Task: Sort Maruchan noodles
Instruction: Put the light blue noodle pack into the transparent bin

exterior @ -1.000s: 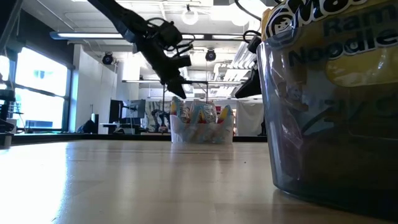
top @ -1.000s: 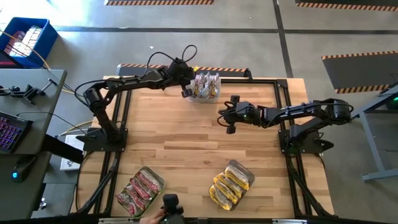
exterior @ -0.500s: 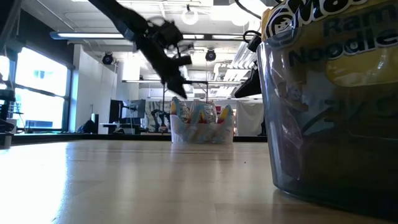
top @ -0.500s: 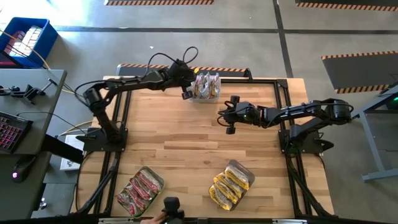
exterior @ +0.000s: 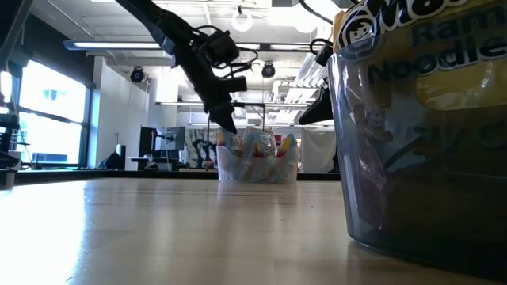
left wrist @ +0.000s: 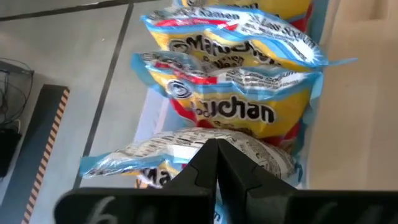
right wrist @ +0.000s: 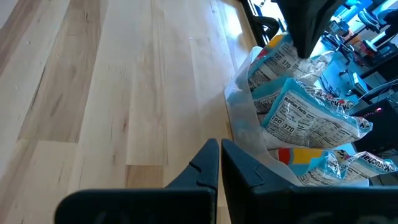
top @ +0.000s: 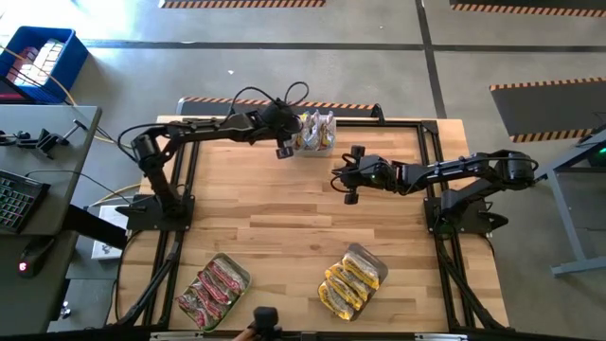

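Observation:
A clear tub (top: 314, 132) at the table's far edge holds several upright Maruchan packets, yellow-red (left wrist: 249, 106) and silver (left wrist: 149, 155). My left gripper (top: 283, 150) is shut, pointing down at the tub's left end, with its tips (left wrist: 216, 149) over the silver packet; it also shows in the low view (exterior: 229, 127). My right gripper (top: 339, 176) is shut and empty, above the bare table on the near right of the tub, whose packets (right wrist: 298, 112) show in its wrist view. My left gripper's shut fingertips (left wrist: 211, 163) stand right over the top edge of the silver packet (left wrist: 186, 144) at the tub's left end, coming from above. I cannot tell whether they touch it.
A tub of pink-red packets (top: 213, 289) stands at the near left edge and a tub of yellow packets (top: 352, 279) at the near right, looming large in the low view (exterior: 420, 134). Bare wood lies between them and the far tub.
My left gripper has gone a little down and toward the far tub's left end, staying shut. My right arm has kept still.

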